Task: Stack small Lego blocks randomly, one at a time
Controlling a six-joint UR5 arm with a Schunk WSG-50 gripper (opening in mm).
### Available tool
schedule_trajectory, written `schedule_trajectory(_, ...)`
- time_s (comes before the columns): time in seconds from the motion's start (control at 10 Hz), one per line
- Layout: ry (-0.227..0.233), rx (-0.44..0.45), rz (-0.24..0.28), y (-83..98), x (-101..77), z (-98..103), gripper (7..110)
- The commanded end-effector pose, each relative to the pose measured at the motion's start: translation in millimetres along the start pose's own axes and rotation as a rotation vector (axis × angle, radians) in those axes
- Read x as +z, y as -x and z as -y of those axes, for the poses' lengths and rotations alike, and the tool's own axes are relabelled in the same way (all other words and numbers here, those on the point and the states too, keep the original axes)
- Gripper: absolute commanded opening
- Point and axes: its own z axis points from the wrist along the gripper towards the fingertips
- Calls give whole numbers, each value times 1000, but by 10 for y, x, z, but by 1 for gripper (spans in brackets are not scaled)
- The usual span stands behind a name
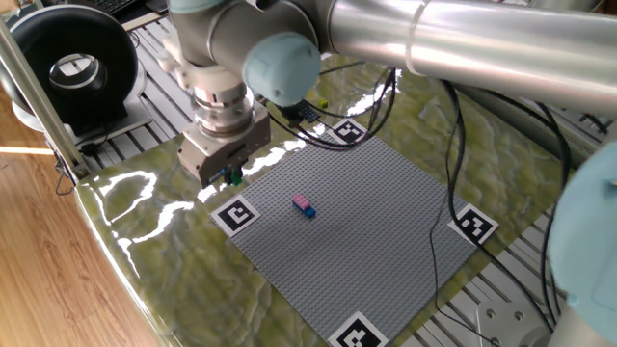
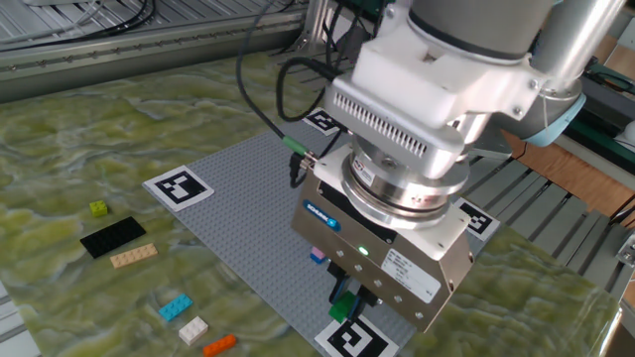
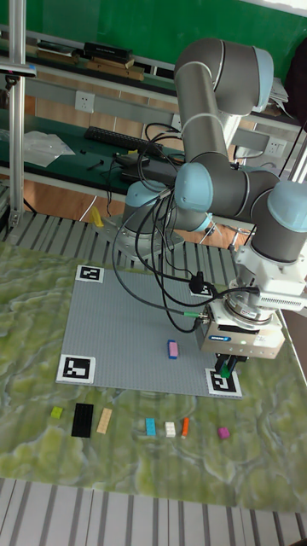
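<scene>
My gripper (image 1: 228, 174) is shut on a small green Lego block (image 1: 232, 177) and hangs just above the near-left corner of the grey baseplate (image 1: 366, 222). In the other fixed view the green block (image 2: 343, 306) sits between the fingertips, over a corner marker tag (image 2: 352, 340). A pink block stacked on a blue one (image 1: 303, 205) stands on the baseplate, seen as the stack (image 3: 172, 349) in the tall view. Loose cyan (image 3: 150, 426), white (image 3: 170, 428), orange (image 3: 185, 426) and magenta (image 3: 223, 432) blocks lie on the mat off the plate.
A black flat plate (image 2: 112, 237), a tan brick (image 2: 133, 256) and a yellow-green brick (image 2: 98, 208) lie on the green mat. Marker tags (image 1: 237, 214) mark the plate's corners. A black cable (image 1: 434, 251) trails across the plate's right side.
</scene>
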Motion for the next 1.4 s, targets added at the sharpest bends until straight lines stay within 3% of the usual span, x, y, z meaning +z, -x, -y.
schedule_trajectory(0.0,-5,24,-10,-106,75,-20,7)
schedule_trajectory(0.1,-10,21,-43,-188,72,-6,7)
schedule_trajectory(0.2,21,20,-69,-252,68,-84,7)
schedule_trajectory(0.4,88,6,-50,-205,62,-250,7)
schedule_trajectory(0.6,34,20,-35,-169,72,-117,7)
schedule_trajectory(0.7,-2,23,-53,-310,91,-41,7)
schedule_trajectory(1.0,2,20,-37,-628,259,40,7)
schedule_trajectory(1.3,-7,22,-24,-662,340,57,7)
